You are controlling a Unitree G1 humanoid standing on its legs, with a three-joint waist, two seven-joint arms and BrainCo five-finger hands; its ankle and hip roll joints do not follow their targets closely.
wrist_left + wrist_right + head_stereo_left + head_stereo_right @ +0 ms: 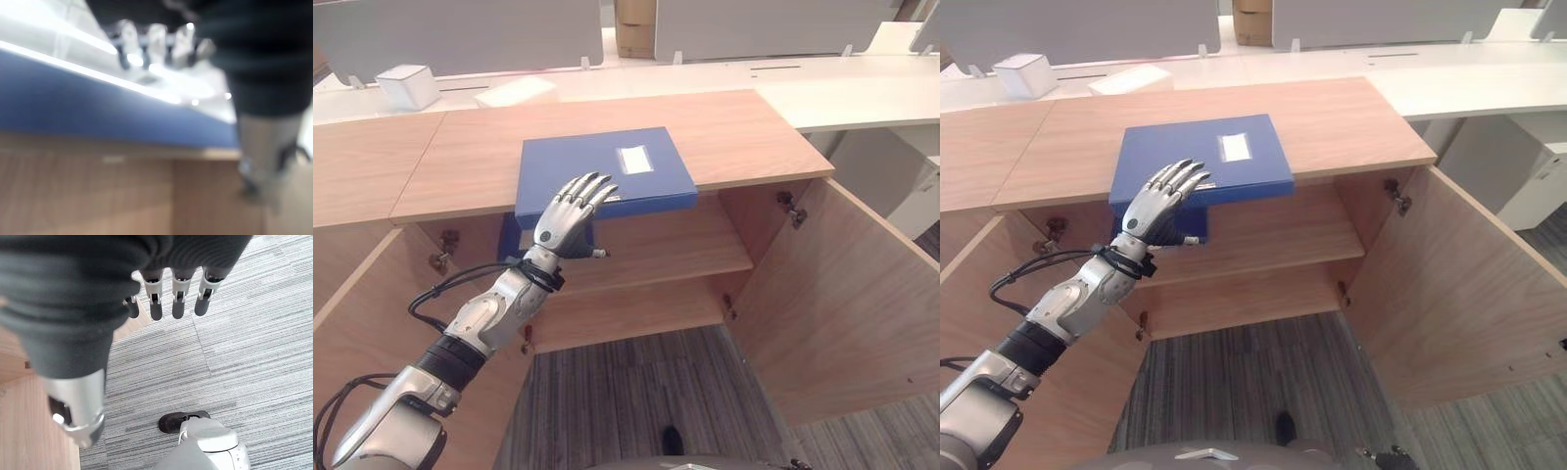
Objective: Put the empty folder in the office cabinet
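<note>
While the blue folder (604, 171) lies atop the cabinet (744, 137), its near edge is covered by the left hand (570, 217), fingers straight.

Both eye views look down from the head onto the open cabinet (636, 245) and its top, sharing the blue folder (1200, 157). The left wrist view sits very close beneath that folder's edge. The right wrist view faces the carpet (244, 357).

a wooden cabinet top serves as the surface (734, 137). a blue folder (597, 168) lies flat on it, its near edge overhanging the front. below, a wooden shelf (675, 245) sits between open doors above grey carpeted floor (636, 401).
</note>
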